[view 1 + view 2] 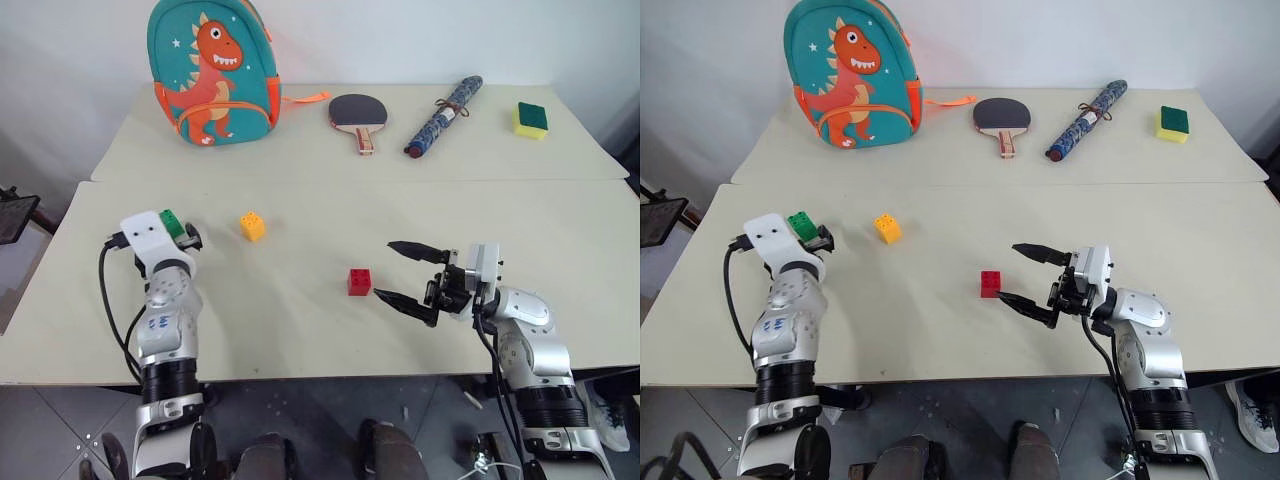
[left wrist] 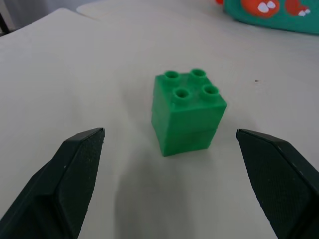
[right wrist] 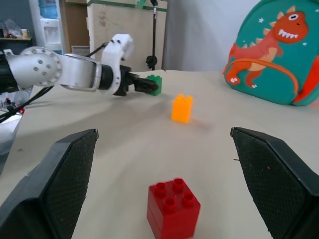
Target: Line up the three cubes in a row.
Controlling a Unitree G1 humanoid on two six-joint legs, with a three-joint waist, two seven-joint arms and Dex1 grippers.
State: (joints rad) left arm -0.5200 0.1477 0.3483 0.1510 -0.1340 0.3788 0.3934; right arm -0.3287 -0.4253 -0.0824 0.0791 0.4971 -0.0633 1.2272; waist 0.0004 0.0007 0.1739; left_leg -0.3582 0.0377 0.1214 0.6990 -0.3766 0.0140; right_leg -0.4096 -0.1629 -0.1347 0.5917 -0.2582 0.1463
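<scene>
The green cube (image 2: 187, 112) stands upright on the near table (image 1: 300, 340) at the left. My left gripper (image 2: 169, 133) is open around it, a finger on each side, not touching. The yellow-orange cube (image 1: 252, 225) sits a little to the right of the green one. The red cube (image 1: 359, 281) stands nearer the table's middle. My right gripper (image 1: 385, 269) is open, pointing left, its fingertips just right of the red cube with nothing between them.
On the far table (image 1: 300, 150) are a teal dinosaur backpack (image 1: 213, 75), a table-tennis paddle (image 1: 358, 113), a rolled blue patterned bundle (image 1: 443, 115) and a yellow sponge with a green top (image 1: 531, 119). A seam separates the two tables.
</scene>
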